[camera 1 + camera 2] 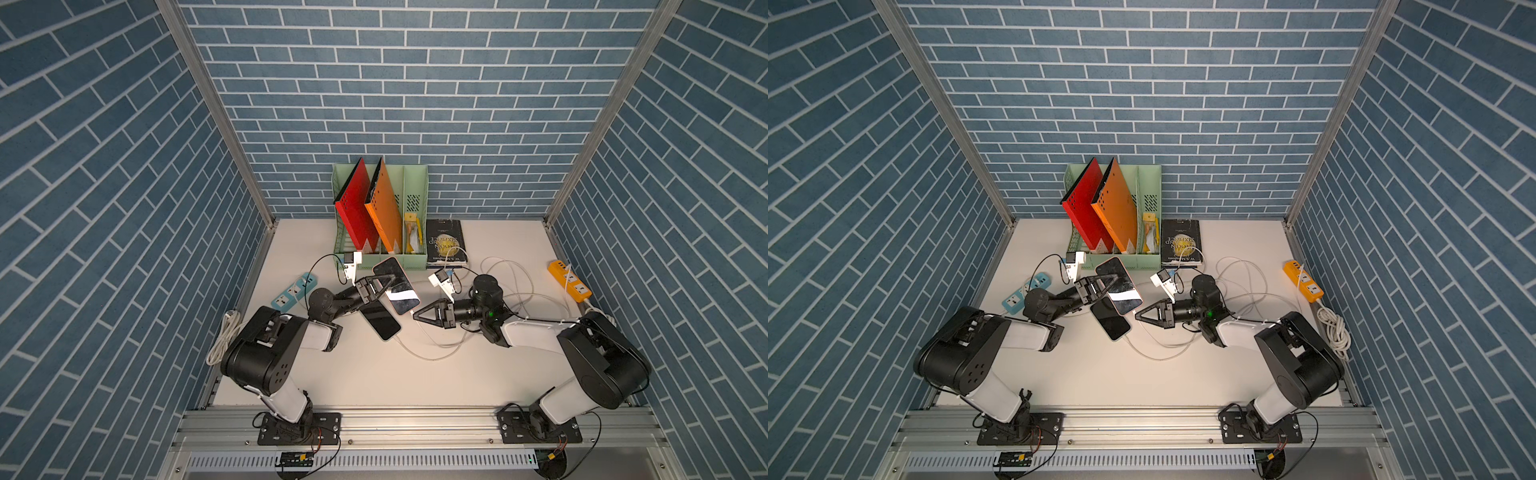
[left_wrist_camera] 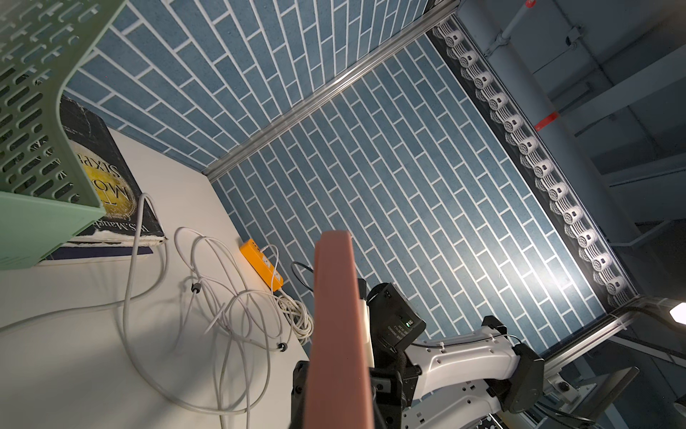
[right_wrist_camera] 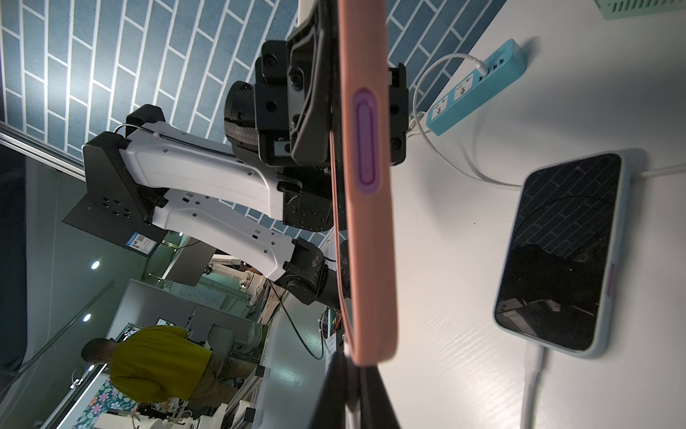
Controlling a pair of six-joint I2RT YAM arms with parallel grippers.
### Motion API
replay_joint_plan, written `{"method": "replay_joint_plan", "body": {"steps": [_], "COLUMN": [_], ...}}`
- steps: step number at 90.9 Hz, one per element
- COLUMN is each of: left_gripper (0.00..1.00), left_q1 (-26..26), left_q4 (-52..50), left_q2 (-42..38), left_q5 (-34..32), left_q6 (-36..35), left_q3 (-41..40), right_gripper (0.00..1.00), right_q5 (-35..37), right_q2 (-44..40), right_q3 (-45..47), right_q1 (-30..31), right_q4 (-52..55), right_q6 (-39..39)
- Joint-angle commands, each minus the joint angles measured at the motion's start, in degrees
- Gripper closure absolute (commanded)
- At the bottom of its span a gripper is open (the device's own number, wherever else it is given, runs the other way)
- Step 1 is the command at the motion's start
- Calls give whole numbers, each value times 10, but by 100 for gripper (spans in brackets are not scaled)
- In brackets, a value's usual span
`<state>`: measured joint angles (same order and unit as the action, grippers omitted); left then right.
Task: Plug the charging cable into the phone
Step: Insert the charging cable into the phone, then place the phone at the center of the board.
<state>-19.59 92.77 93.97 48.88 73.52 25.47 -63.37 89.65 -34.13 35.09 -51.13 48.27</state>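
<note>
Pink-cased phone (image 1: pixel 398 293) hangs above the middle of the table (image 1: pixel 374 382), screen up, running from far left to near right. My left gripper (image 1: pixel 391 277) is clamped on it from the left, about midway along, with 1 finger across the glass. My right gripper (image 1: pixel 417 314) is closed at the phone's near-right end, tips just beside its corner, pinching the white charging cable (image 1: pixel 420 329) that trails off toward the near side. I cannot tell whether the plug sits in the port. From my right wrist, the phone's pink edge (image 3: pixel 367 223) stands straight ahead of the fingertips. Another phone (image 3: pixel 564 252) lies flat on the table below, with its own cable (image 3: pixel 532 390) attached.
</note>
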Motion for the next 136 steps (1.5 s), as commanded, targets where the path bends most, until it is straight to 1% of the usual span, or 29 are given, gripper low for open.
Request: {"method": "replay_joint_plan", "body": {"steps": [1, 28, 70, 71, 79, 86, 90, 97, 102, 109, 113, 119, 128, 136], "left_gripper": [100, 100, 100, 100, 100, 100, 100, 100, 100, 100, 100, 100, 100, 100], "left_q1": [-13, -16, -19, -19, -19, -19, -19, -19, -19, -19, -19, -20, -20, -21], "left_q4": [143, 143, 143, 143, 143, 143, 143, 142, 142, 142, 142, 142, 126, 68], "left_q2": [3, 4, 13, 14, 16, 17, 19, 29, 44, 79, 104, 145, 191, 202], "left_q5": [70, 71, 70, 70, 65, 57, 52, 38, 24, -2, -14, -31, -49, -66], "left_q6": [-5, -5, -4, -4, -4, -3, -3, -1, 0, 10, 15, 17, 16, -13], "left_q3": [-10, -12, -11, -11, -11, -10, -10, -7, -5, 3, 11, 24, 36, 55], "right_gripper": [100, 100, 100, 99, 78, 56, 50, 46, 44, 41, 40, 40, 39, 38], "right_q5": [35, 31, 33, 33, 31, 40, 53, 87, 125, 216, 260, 290, 295, 296], "right_q2": [9, 42, 55, 55, 49, 31, 17, -12, -35, -69, -85, -101, -119, -127], "right_q3": [-40, -70, -83, -83, -76, -58, -51, -45, -47, -53, -57, -56, -43, -34], "right_q1": [-5, -5, -9, -10, -16, -30, -41, -59, -68, -75, -75, -76, -76, -76], "right_q4": [-87, -97, -102, -101, -94, -69, -29, 70, 155, 274, 318, 348, 352, 353], "right_q6": [11, 10, 9, 9, 5, -14, -39, -100, -154, -221, -249, -268, -271, -273]}}
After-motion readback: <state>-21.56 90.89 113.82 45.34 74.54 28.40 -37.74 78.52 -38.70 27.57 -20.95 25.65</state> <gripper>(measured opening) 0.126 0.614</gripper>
